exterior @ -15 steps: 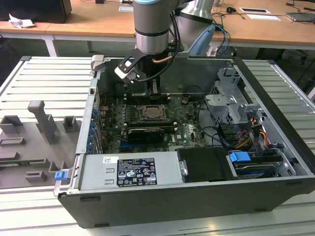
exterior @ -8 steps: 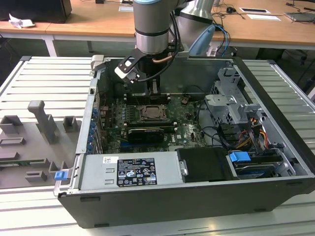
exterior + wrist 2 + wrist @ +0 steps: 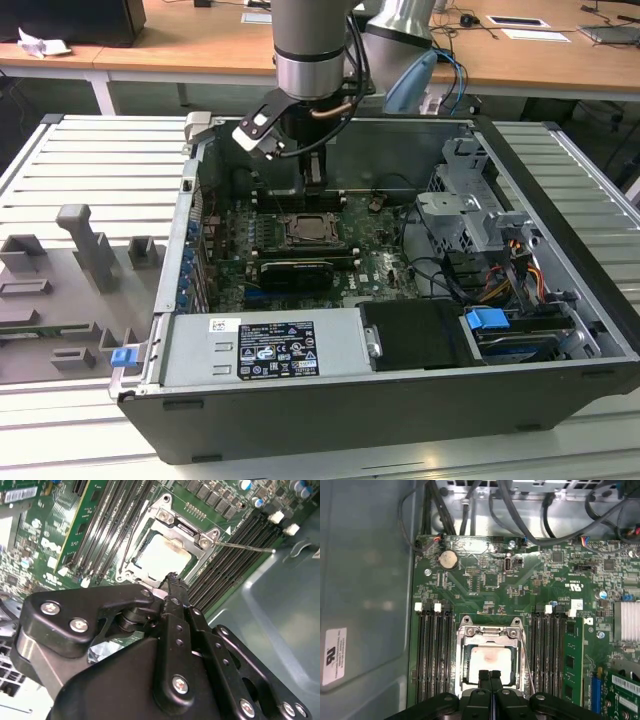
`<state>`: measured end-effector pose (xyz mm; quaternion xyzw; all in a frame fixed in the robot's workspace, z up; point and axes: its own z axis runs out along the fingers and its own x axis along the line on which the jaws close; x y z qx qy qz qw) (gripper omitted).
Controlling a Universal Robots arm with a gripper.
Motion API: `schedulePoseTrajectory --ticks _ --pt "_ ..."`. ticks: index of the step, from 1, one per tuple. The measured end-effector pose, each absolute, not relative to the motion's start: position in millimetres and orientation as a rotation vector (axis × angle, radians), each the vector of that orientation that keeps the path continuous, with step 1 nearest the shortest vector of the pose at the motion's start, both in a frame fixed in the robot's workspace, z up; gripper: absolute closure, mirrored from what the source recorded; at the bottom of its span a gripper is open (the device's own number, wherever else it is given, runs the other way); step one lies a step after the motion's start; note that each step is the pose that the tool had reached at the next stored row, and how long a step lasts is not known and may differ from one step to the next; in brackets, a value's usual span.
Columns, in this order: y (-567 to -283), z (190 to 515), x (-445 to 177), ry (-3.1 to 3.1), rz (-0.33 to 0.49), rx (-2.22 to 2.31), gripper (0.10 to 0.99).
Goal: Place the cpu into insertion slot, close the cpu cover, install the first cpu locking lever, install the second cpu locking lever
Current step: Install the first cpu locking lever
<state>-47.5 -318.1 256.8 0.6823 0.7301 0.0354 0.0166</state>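
Observation:
The cpu (image 3: 490,660) lies flat in the insertion slot (image 3: 308,231), its pale metal top (image 3: 162,555) showing through the cut-out. The silvery cpu cover (image 3: 490,632) is folded down around it, hinge screws visible (image 3: 185,530). One thin wire lever (image 3: 247,546) sticks out slantwise over the memory slots. A second wire lever (image 3: 127,542) runs along the opposite side of the socket. My gripper (image 3: 490,676) hangs just above the socket's near edge, its black fingers pressed together and holding nothing. In the exterior view the gripper (image 3: 312,178) stands over the motherboard.
Black memory slots (image 3: 435,650) flank the socket on both sides. A long black card (image 3: 295,270) lies in front of the socket, a grey power supply (image 3: 265,347) beyond it. Drive cage (image 3: 470,200) and cables fill the exterior view's right. The case wall (image 3: 365,580) stands close.

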Motion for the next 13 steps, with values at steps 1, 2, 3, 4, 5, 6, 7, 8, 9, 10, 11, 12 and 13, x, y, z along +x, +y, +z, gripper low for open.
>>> schedulePoseTrajectory --ticks 1,2,3,4,5,6,7,8,9,10,11,12,13 --pt "-318.1 256.8 -47.6 2.302 0.111 2.087 0.98" --pt "-318.1 256.7 -47.5 2.341 0.112 2.045 0.98" --pt "-318.1 256.8 -47.6 2.36 0.112 2.025 0.98" --pt "-318.1 256.7 -47.6 2.381 0.113 2.001 0.98" --pt "-318.1 256.7 -47.6 2.406 0.113 1.972 0.98" --pt "-318.1 256.7 -47.6 2.424 0.114 1.951 0.98" --pt "-318.1 256.6 -47.6 2.444 0.114 1.927 0.98" --pt "-318.1 256.5 -47.5 2.464 0.115 1.903 0.98" --pt "-318.1 256.4 -47.5 2.483 0.115 1.879 0.98" --pt "-318.1 256.3 -47.5 2.502 0.115 1.856 0.98" --pt "-318.1 256.0 -47.6 2.522 0.114 1.829 0.98" --pt "-318.1 255.7 -47.6 2.542 0.113 1.803 0.98" --pt "-318.1 255.6 -47.6 2.566 0.112 1.769 0.98"
